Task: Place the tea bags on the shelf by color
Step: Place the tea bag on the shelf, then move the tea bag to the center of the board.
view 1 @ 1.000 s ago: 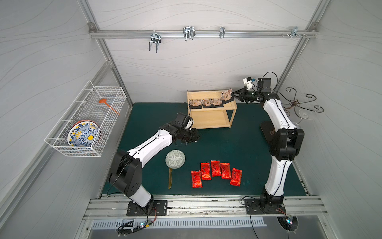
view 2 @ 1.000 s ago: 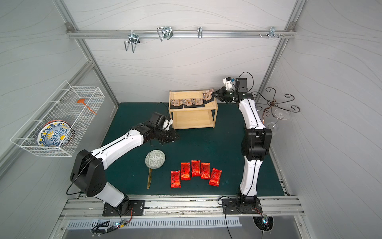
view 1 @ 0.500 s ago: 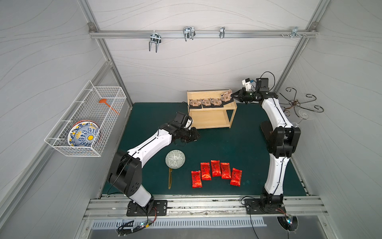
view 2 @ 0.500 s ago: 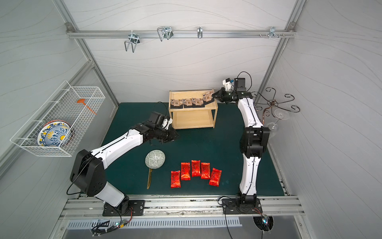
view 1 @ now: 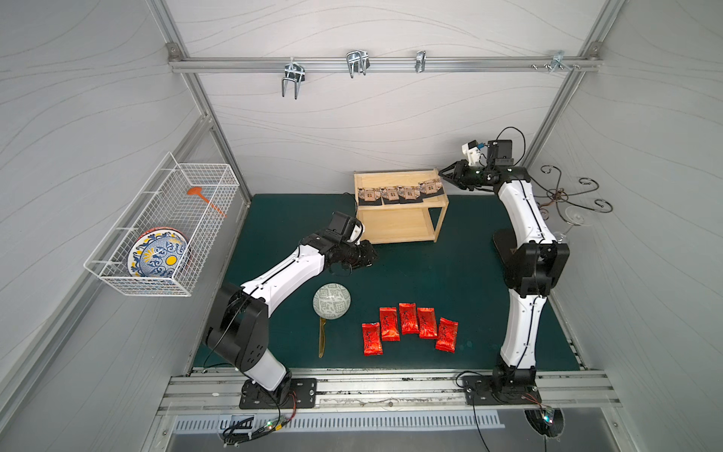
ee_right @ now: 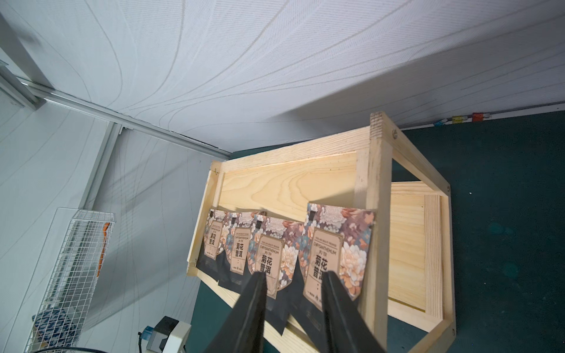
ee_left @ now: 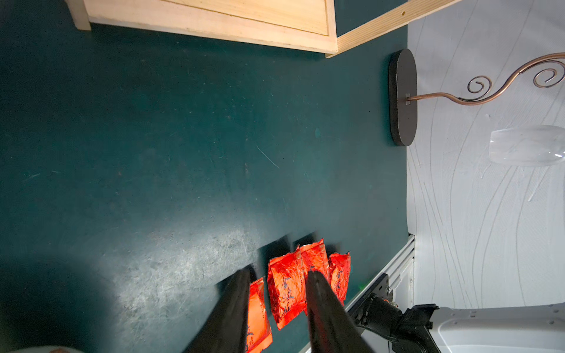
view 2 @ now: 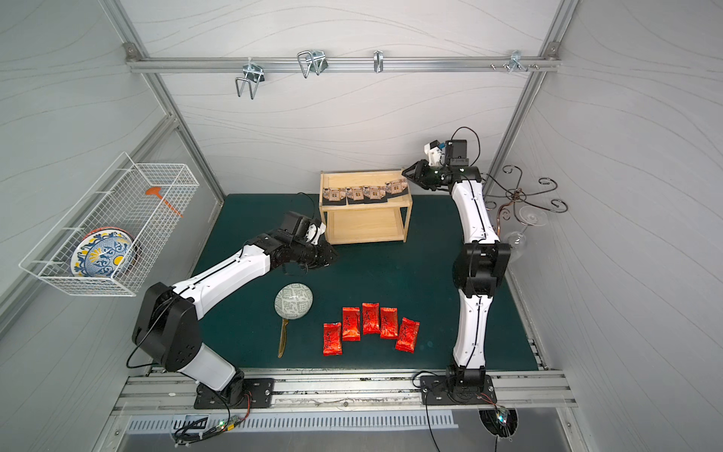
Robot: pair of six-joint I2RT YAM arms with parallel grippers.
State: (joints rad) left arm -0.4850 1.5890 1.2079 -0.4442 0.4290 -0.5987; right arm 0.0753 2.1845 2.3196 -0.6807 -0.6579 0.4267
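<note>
Right gripper just parted narrowly, leaving 4th beige packet on shelf top. Beige done; 5 red sachets wait on surface. Left gripper narrow, empty.

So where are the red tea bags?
In both top views the red tea bags lie in a row on the green mat, near the front, between the round grey tool and the right arm.

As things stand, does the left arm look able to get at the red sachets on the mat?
Probably yes. The left gripper hangs over the bare mat with its fingers apart and holding nothing, and nothing stands between it and the red sachets, which lie flat in an open row.
</note>
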